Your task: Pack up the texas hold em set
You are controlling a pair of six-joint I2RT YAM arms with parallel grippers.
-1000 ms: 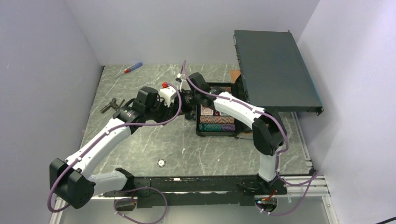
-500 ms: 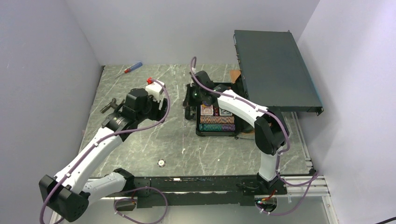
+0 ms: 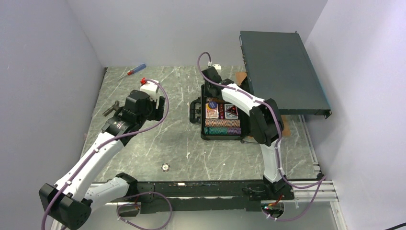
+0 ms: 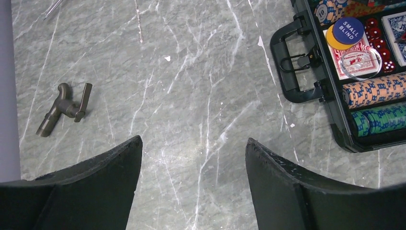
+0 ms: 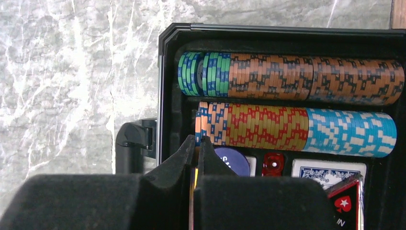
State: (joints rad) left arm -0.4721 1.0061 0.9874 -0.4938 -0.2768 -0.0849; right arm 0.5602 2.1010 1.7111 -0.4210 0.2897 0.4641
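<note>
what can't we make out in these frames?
- Top view: far end of the case is hidden under the right arm. The small round thing on the table is too small to identify.
- Left wrist: case cut off by the right edge.
- Right wrist: card decks partly behind the shut right jaws.

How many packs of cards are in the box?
2. A red deck lies under the round buttons; a blue deck lies just past the red dice. More may be hidden.

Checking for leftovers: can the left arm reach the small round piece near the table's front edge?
Probably yes: the small round piece lies alone on bare tabletop; the left gripper is open and empty.
</note>
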